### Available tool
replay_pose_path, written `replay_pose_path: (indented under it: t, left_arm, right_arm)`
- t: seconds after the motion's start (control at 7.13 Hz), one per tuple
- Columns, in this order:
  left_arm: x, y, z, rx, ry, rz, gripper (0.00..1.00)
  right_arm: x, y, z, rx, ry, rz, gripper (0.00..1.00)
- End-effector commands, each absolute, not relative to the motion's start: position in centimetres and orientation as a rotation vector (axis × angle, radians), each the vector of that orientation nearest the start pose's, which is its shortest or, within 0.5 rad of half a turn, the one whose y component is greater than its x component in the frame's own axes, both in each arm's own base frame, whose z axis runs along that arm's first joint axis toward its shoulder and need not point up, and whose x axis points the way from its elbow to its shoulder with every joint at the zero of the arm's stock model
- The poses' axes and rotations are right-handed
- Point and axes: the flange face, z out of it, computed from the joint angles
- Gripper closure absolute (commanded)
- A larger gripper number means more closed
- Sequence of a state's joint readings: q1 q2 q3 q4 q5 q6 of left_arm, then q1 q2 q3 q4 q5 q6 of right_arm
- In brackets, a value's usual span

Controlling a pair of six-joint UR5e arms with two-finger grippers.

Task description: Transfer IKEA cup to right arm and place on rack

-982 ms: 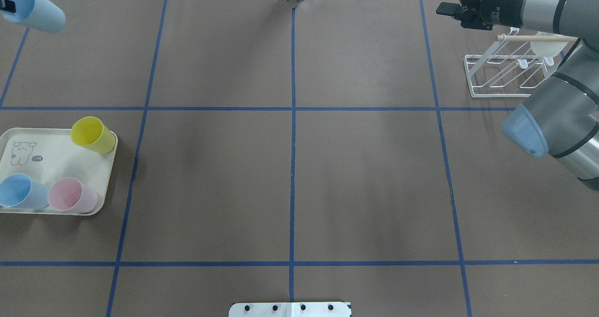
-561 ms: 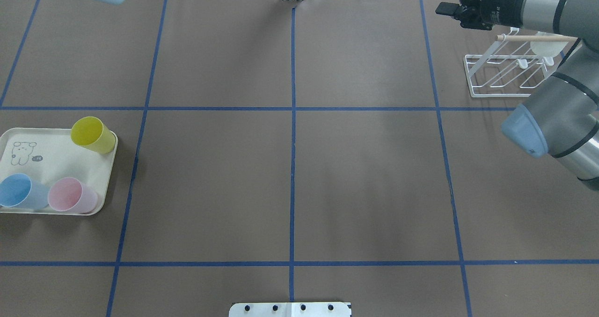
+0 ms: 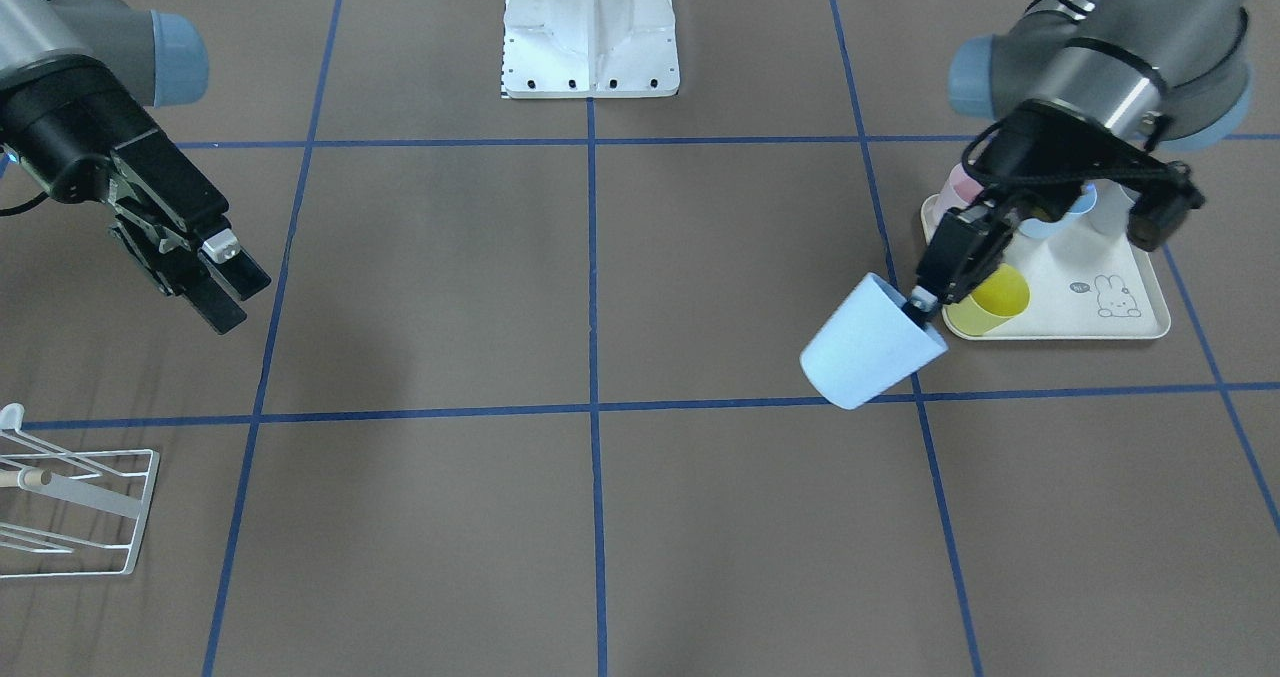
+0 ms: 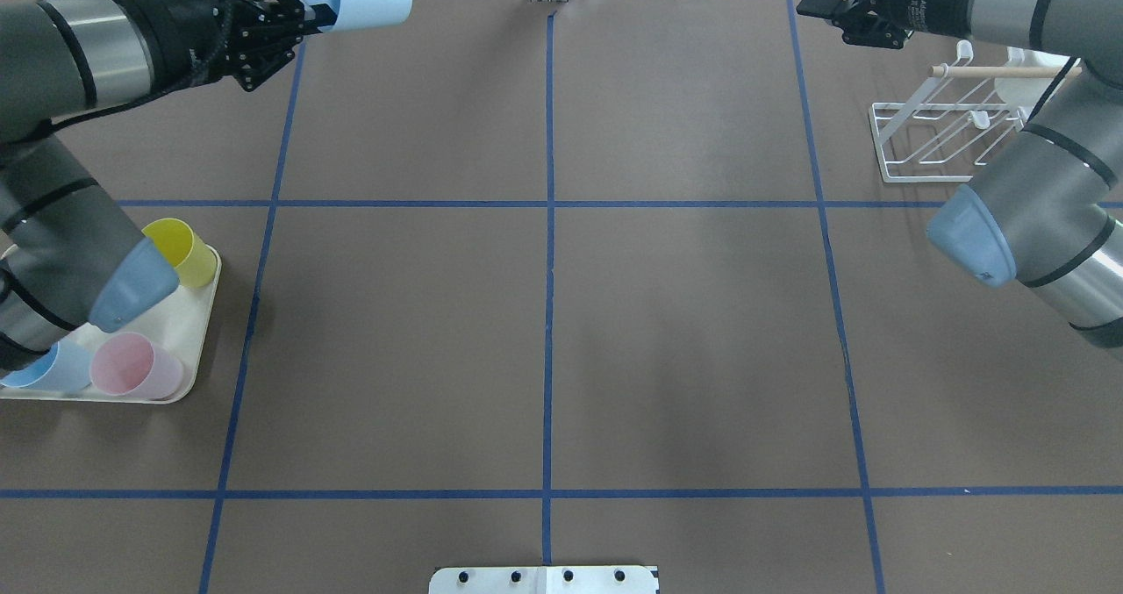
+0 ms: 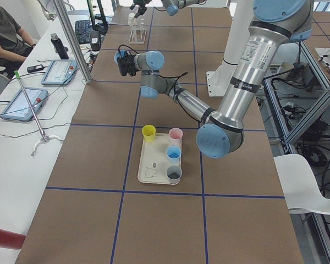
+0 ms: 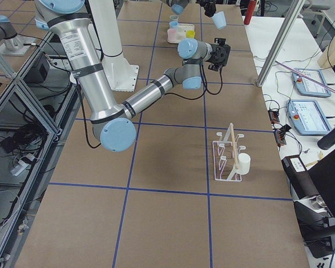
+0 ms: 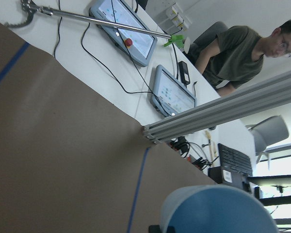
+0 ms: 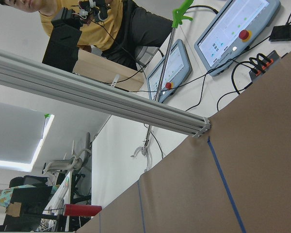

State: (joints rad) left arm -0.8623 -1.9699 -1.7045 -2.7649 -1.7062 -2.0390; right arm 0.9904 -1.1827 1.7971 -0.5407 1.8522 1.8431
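Light-blue plastic: the light-blue cup [image 3: 872, 349] hangs in the air, clear of the brown-papered counter [image 4: 684, 313], held by the left gripper [image 3: 925, 302]. That gripper's fingers [image 3: 955, 255] are closed on the cup's rim. The cup is tilted almost onto its side, its base pointing away from the gripper toward the counter's middle. In the overhead view it sits over the far left part of the counter, near the far edge. In the front-facing view it appears just beside a corner of the cream tray [image 3: 1060, 335]. On the tray stand a yellow cup [image 4: 182, 254], a pink cup [image 4: 136, 366] and a blue cup [image 4: 54, 368], the last partly hidden by the left arm [image 4: 61, 225]. The right gripper [image 3: 235, 299] hovers above the far right part of the counter, fingers spread and holding nothing, well apart from the light-blue cup. The white wire rack [image 4: 943, 142] stands on the counter near the right gripper. A pale wooden dowel [image 4: 1000, 72] runs along its top, and a white cup [image 6: 243, 163] rests at one end.
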Motion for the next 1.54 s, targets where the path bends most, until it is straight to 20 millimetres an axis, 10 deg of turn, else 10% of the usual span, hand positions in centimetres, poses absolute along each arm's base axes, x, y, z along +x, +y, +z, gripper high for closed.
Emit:
replay_pose_path:
  t: [0.0,0.56,1.12,1.4]
  left_arm:
    - [33.7,-48.8,22.4,0.014,2.072,-1.060,1.00]
    - [37.2,-49.2,22.4,-0.183,2.200,-1.213,1.00]
    - [38.2,-49.3,25.3,-0.237,2.288,-1.222,1.00]
    - [39.4,-48.8,22.9,-0.259,2.310,-1.193,1.00]
  right_arm:
    - [-23.5,-51.4,20.3,0.317,-1.713,0.727,0.00]
    - [-32.3,-46.6,13.3,0.234,-1.871,0.738,0.00]
    - [-38.6,-45.8,10.3,0.220,-1.900,0.787,0.00]
    - [-39.3,-46.2,10.7,0.217,-1.886,0.800,0.00]
